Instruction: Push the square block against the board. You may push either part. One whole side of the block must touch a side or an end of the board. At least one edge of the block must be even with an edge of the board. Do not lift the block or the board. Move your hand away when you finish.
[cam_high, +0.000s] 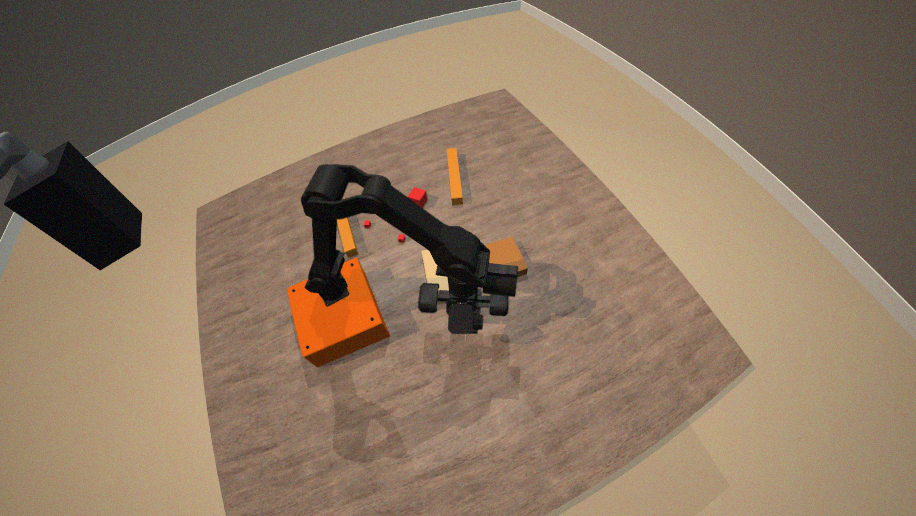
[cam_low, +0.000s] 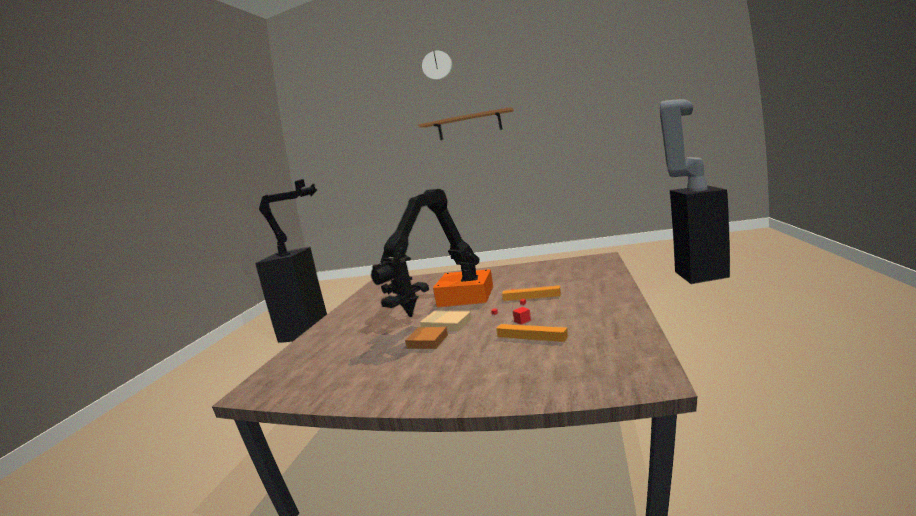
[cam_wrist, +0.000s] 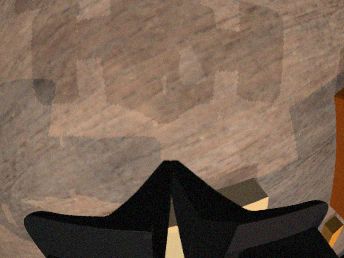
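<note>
The pale board (cam_high: 435, 276) (cam_low: 446, 317) (cam_wrist: 256, 204) lies flat on the table, partly hidden by the arm in the top view and by the fingers in the wrist view. The brown square block (cam_high: 509, 252) (cam_low: 427, 335) lies flat beside its long side, on the side away from the robot's base; whether they touch cannot be told. My gripper (cam_low: 410, 314) (cam_wrist: 170, 167) is shut and empty, pointing down just off the board's left end in the exterior view. Its fingertips are hidden in the top view, and their contact with the board is unclear.
The orange base box (cam_high: 333, 320) (cam_low: 462, 291) stands behind the board. Two orange bars (cam_high: 454, 176) (cam_low: 532, 332) (cam_low: 531, 292), a red cube (cam_high: 417, 196) (cam_low: 521, 315) and two tiny red cubes (cam_high: 367, 223) (cam_high: 401, 237) lie to the right in the exterior view.
</note>
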